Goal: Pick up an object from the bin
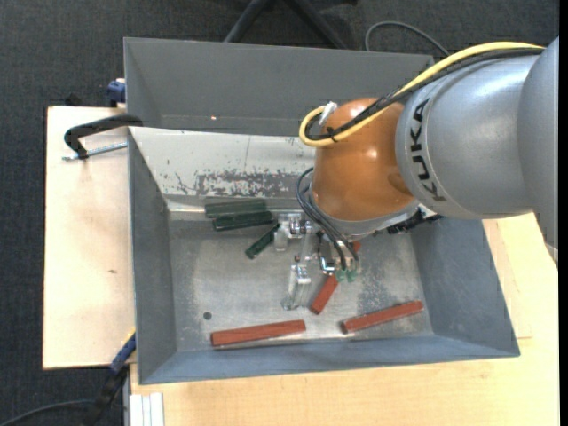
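The tool (308,282) hangs low over the middle of the grey metal bin (151,264), close to its floor and under the arm's orange cover (355,167). Whether the tool is spread or pressed together cannot be told from this angle, because the cover and the wrist cables crowd that spot. Nothing can be seen pinched in it.

Just beside the tool, toward the view's right, lies a short red-brown bar (324,295), tilted and either touching the tool or very nearly so. It looks the likeliest thing to pick. Two longer red-brown bars lie near the front wall, one to the left (258,333) and one to the right (382,317). A few dark green sticks (238,216) sit toward the back (all apart from the tool).

The risk from here is a poor catch. The short bar seems to lie off to one side rather than centred, so a closing move could nip only its end and make it pivot or skid away. Pressing lower could also scrape the tool on the bin floor.
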